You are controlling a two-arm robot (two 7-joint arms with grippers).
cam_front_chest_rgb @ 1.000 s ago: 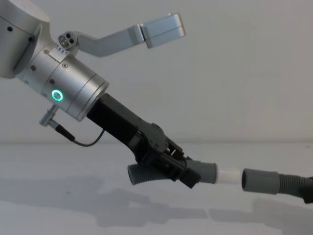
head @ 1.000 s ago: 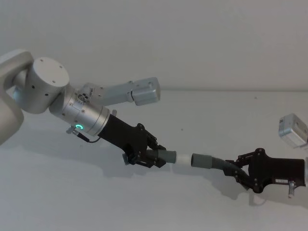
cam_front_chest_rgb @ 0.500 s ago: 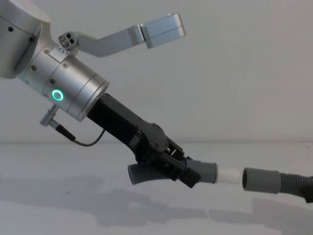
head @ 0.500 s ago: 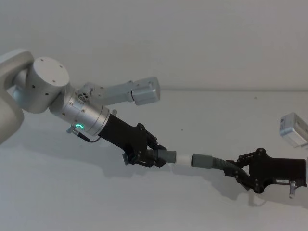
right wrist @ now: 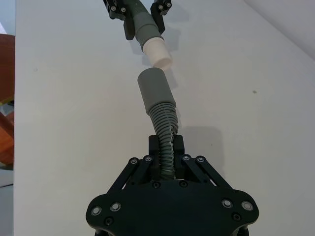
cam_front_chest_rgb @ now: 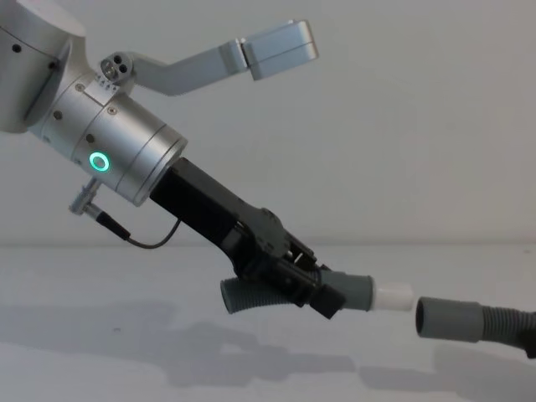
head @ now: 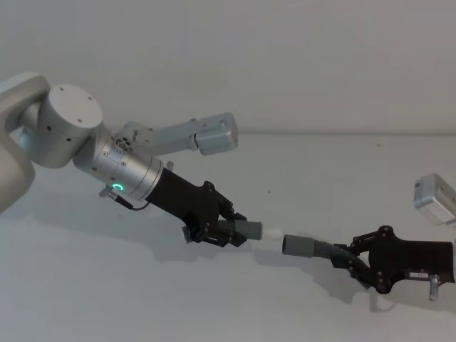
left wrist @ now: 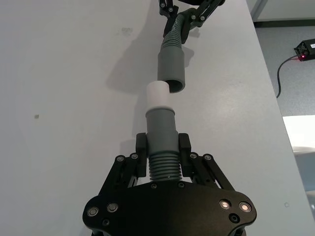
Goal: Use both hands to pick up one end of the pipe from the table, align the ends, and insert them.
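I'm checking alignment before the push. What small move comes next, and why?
Probably raise the right pincer slightly, bringing the socket on the long piece level with the white tip of the short piece in the left pincer. In the chest view the socket sits lower than the tip.

Two pipe pieces: short piece, long piece. Two pincers: left pincer, right pincer. One table.

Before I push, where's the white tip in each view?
Head view: white tip at centre, just left of the grey socket.
Chest view: tip lower right, slightly above-left of the socket.
Left wrist view: tip past the left pincer, beside the socket's mouth.
Right wrist view: tip beyond the socket, off its line.
Shared landmark: the socket.
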